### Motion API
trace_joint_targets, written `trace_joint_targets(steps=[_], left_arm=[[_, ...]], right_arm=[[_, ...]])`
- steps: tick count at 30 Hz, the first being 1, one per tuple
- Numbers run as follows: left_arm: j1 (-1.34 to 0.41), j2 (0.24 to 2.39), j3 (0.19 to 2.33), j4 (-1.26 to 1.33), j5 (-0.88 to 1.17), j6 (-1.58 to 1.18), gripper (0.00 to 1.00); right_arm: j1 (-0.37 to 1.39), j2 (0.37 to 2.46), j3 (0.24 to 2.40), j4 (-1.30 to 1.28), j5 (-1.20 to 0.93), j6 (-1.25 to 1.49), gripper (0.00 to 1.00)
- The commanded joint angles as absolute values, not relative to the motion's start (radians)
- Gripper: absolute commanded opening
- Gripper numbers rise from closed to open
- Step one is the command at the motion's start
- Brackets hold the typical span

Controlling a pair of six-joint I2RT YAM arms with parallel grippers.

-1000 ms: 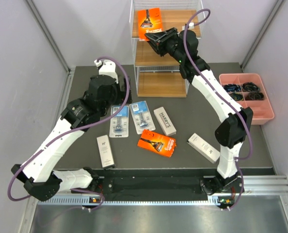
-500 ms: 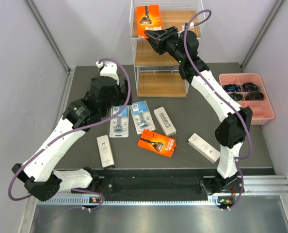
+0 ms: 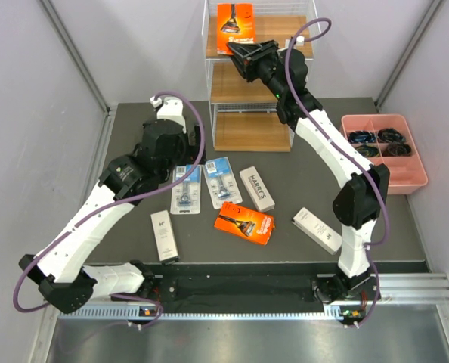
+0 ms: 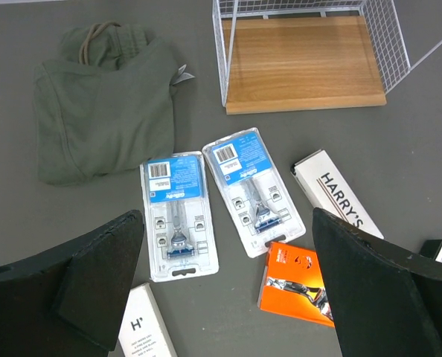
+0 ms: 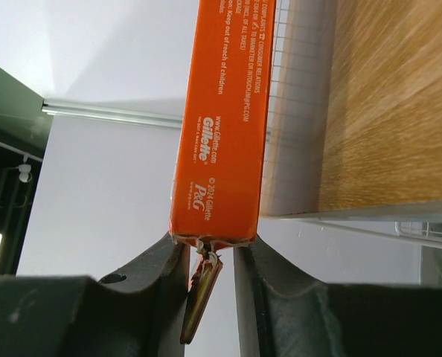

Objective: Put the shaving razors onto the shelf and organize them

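the right gripper [image 3: 243, 54] is clamped narrowly on the bottom edge of an orange box [image 3: 235, 23]; in the wrist view a hang tab is seen between the fingers. the box is held upright at the front left corner of the top tier of the shelf [image 3: 251, 130]. whether it rests on the wood cannot be told. the left gripper [image 4: 227, 219] is spread fully wide and nothing is held in it. it is hung over the table [image 3: 300, 174], above two blister packs [image 4: 178, 216] laid side by side. a second orange box [image 3: 244, 222] is laid just in front of them. three white boxes [image 3: 257, 188] are spread around it: one beside the right pack, one at the left front, one at the right front. a green cloth [image 4: 102, 104] is bunched left of the shelf's base. a pink tray [image 3: 398, 174] is set at the table's right edge.
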State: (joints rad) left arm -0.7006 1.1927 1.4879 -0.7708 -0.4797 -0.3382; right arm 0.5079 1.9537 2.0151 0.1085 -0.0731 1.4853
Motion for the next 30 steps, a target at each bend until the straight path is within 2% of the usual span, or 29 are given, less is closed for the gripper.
trace_joint_targets(steps=[1, 9, 12, 14, 15, 18, 21, 26, 28, 30], left_arm=[[-0.695, 1.164, 1.482, -0.752, -0.489, -0.341, 0.99], [-0.696, 1.157, 1.477, -0.759, -0.486, -0.345, 0.99], [-0.696, 1.149, 1.474, -0.762, -0.486, -0.347, 0.99], [-0.696, 1.144, 1.471, -0.765, -0.485, -0.35, 0.99], [-0.696, 1.141, 1.47, -0.764, -0.483, -0.35, 0.99], [-0.696, 1.134, 1.462, -0.762, -0.482, -0.351, 0.99], [-0.696, 1.131, 1.459, -0.764, -0.477, -0.354, 0.99], [-0.696, 1.129, 1.45, -0.758, -0.466, -0.364, 0.99], [-0.696, 1.127, 1.447, -0.756, -0.46, -0.367, 0.99], [-0.696, 1.126, 1.445, -0.755, -0.457, -0.368, 0.99]], right_arm=[[0.517, 1.962, 2.022, 0.152, -0.041, 1.502, 0.13], [0.509, 1.96, 2.013, 0.143, -0.077, 1.5, 0.23], [0.506, 1.959, 2.013, 0.141, -0.092, 1.493, 0.48], [0.503, 1.96, 2.026, 0.137, -0.112, 1.486, 0.57], [0.503, 1.957, 2.032, 0.111, -0.117, 1.482, 0.64], [0.503, 1.944, 2.046, 0.066, -0.12, 1.453, 0.75], [0.503, 1.918, 2.048, 0.031, -0.115, 1.419, 0.81], [0.497, 1.891, 2.049, -0.018, -0.13, 1.378, 0.85], [0.497, 1.876, 2.023, -0.008, -0.138, 1.367, 0.88], [0.497, 1.845, 1.965, 0.108, -0.144, 1.361, 0.95]])
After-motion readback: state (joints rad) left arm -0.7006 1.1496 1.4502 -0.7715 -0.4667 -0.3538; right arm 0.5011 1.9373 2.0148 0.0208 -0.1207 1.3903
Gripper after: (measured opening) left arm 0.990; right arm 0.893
